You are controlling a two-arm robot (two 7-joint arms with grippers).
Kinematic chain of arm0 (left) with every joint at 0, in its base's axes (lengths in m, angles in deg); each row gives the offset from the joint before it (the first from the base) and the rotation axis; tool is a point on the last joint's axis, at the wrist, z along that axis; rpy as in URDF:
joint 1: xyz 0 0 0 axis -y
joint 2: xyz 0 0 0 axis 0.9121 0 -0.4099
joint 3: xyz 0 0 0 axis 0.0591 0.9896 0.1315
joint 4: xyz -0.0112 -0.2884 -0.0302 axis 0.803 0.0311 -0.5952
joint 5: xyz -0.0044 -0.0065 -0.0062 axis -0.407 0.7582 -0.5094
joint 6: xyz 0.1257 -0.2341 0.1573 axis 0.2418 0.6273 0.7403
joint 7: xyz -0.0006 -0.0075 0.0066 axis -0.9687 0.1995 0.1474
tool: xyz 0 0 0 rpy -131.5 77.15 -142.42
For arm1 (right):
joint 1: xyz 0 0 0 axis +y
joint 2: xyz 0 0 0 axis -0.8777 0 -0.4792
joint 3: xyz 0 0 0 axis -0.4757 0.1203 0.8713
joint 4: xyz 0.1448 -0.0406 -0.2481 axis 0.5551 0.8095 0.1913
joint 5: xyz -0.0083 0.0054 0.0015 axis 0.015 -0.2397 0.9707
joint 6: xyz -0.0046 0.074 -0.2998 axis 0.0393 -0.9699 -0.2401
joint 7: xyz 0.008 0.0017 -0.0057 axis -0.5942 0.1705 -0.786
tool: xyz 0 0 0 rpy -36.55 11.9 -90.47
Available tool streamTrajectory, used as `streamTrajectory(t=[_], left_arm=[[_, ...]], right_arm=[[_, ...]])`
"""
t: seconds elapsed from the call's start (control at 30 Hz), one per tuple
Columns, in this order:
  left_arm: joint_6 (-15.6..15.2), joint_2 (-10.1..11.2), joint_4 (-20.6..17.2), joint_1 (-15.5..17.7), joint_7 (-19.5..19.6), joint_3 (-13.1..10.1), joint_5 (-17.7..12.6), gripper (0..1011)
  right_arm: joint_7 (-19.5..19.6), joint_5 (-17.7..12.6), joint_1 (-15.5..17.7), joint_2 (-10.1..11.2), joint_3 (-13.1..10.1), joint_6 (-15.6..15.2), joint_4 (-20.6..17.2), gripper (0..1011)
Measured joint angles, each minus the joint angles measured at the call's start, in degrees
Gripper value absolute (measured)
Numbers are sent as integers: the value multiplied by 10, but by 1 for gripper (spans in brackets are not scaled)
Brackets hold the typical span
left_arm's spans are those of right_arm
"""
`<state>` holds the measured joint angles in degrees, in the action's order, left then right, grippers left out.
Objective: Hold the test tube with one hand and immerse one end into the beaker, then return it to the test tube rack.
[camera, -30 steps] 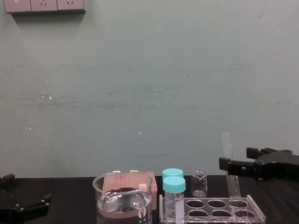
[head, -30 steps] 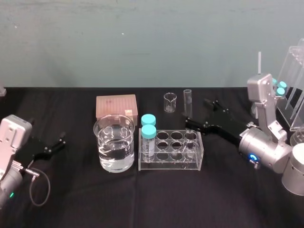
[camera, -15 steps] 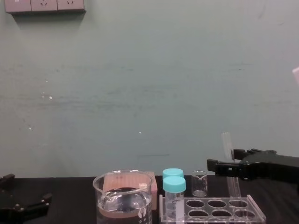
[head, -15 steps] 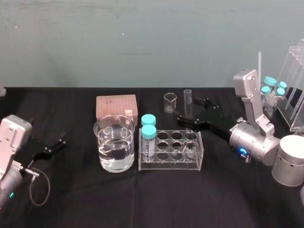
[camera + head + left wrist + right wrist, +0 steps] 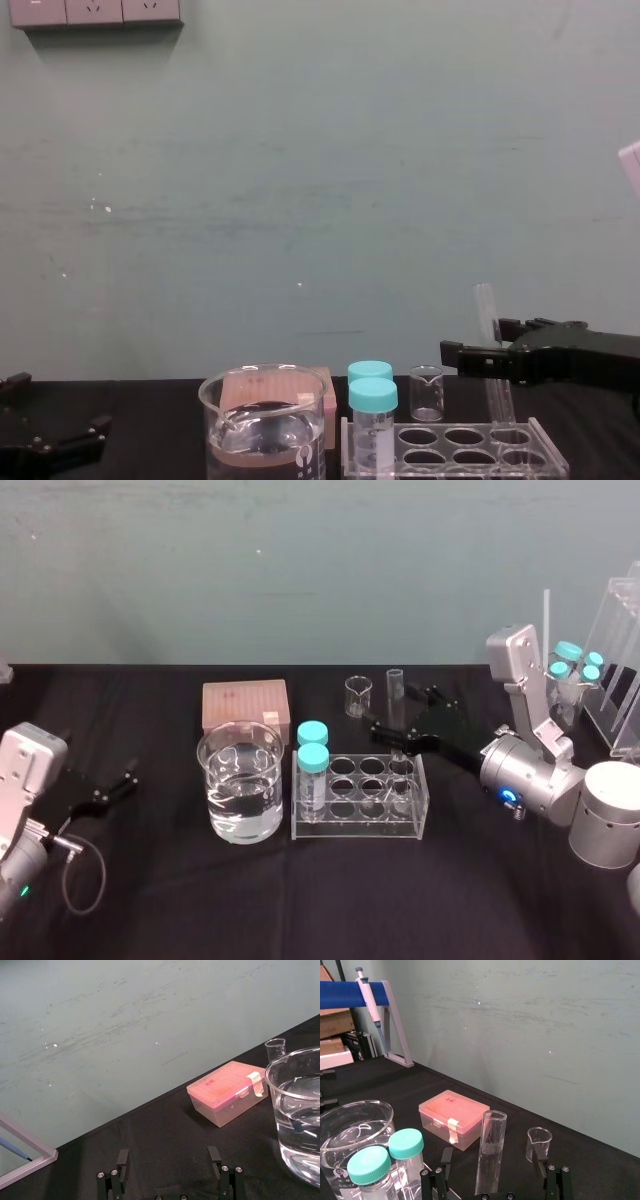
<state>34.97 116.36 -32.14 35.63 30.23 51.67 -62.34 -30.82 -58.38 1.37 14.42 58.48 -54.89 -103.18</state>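
The test tube (image 5: 396,715) stands in the back row of the test tube rack (image 5: 358,827), in the hole at about one o'clock from the rack's middle, and it leans a little rather than standing plumb. The right gripper (image 5: 412,718) reaches in from three o'clock with its claw spread, one finger on each side of the glass. In the right wrist view the tube (image 5: 490,1150) rises between the fingers (image 5: 445,1157) with a gap on both sides. The main risk, as I judge it, lies in the closing. The tube is thin, smooth and bare, so an off-centre squeeze could push it against the hole's edge, tilt it further or crack it. Too light a grip could let it slip on the lift. A lift that is not straight up could drag or rock the rack, shaking the two teal-capped vials (image 5: 312,748) at its nine o'clock end. The beaker (image 5: 212,772), holding water, stands just beside the rack at nine o'clock. The carry therefore has to pass over those vials, and a low pass could clip a cap or the beaker's rim. The tiny beaker (image 5: 357,696) sits at eleven o'clock of the tube and could be knocked. The left gripper (image 5: 103,794) is parked toward the table's nine o'clock side, claw apart.
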Motion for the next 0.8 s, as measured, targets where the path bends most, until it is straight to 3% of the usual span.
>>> streamTrajectory(t=[0.33, 0.53, 0.8], left_arm=[[0, 0, 0, 0, 0, 0, 0, 1000], [0, 0, 0, 0, 0, 0, 0, 1000], [0, 0, 0, 0, 0, 0, 0, 1000]], right_arm=[[0, -1, 0, 0, 0, 0, 0, 996], [0, -2, 0, 1, 0, 0, 0, 865], [0, -3, 1, 1, 0, 0, -1, 605]])
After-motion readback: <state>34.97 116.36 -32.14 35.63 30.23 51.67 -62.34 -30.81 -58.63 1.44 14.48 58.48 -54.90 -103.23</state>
